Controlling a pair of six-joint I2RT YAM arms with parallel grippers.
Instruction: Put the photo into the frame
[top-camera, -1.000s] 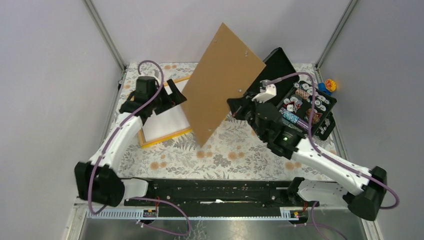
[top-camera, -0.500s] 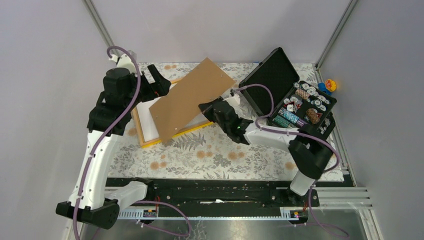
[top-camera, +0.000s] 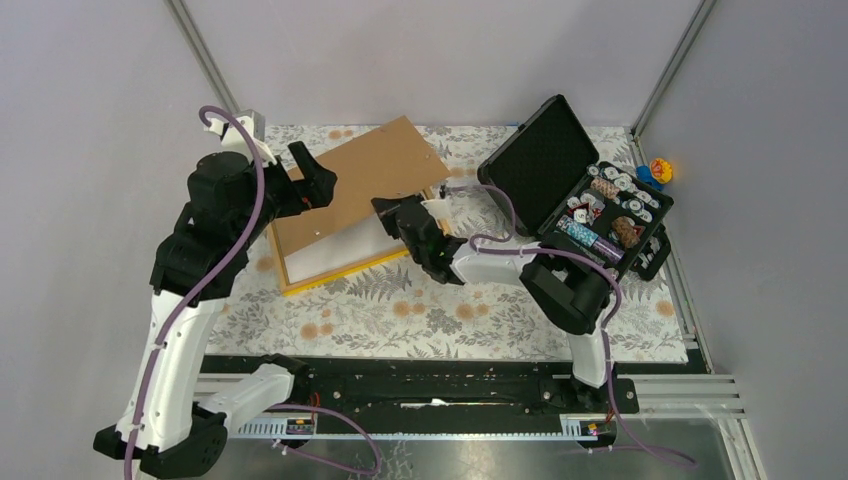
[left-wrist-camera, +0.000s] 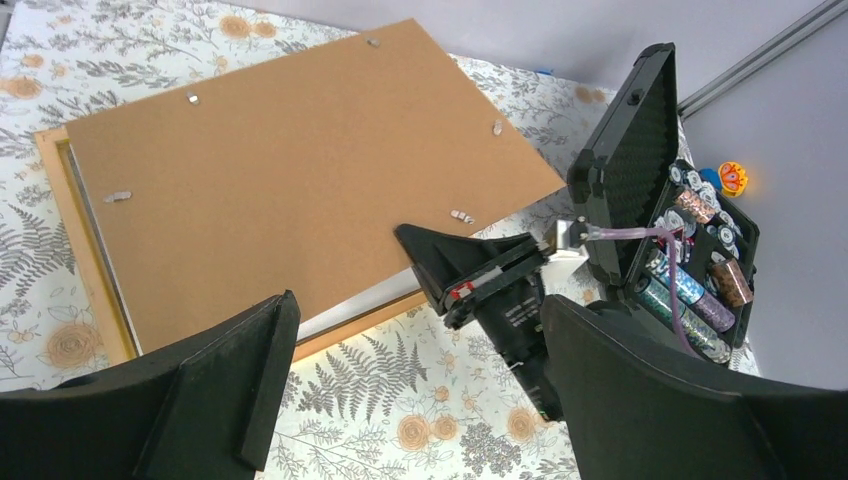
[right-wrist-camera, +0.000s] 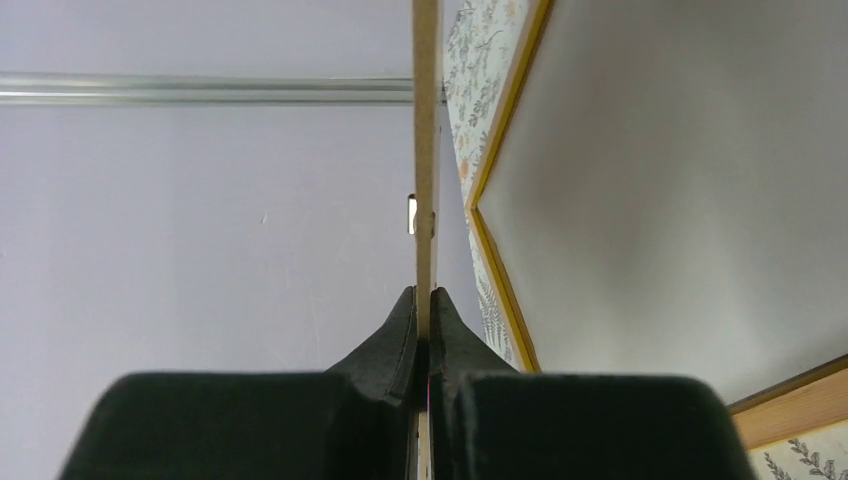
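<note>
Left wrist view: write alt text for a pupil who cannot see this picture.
A flat brown rectangular backing board slants over a thin orange-yellow picture frame on a floral tablecloth, its near right edge pinched by the shut right gripper. The open left gripper fills the foreground; an open black case of colourful pieces stands at right.

The left arm (top-camera: 180, 300) is standing tall from its base, its elbow lifted high and its wrist bending over toward the right. Its end effector (top-camera: 315, 178) is hanging with the fingers spread wide, holding nothing. The right arm (top-camera: 560, 285) is folding sharply at the elbow and reaching low to the left. Its end effector (top-camera: 388, 210) is pinching tight on the edge of a thin brown board (top-camera: 365, 175).
</note>
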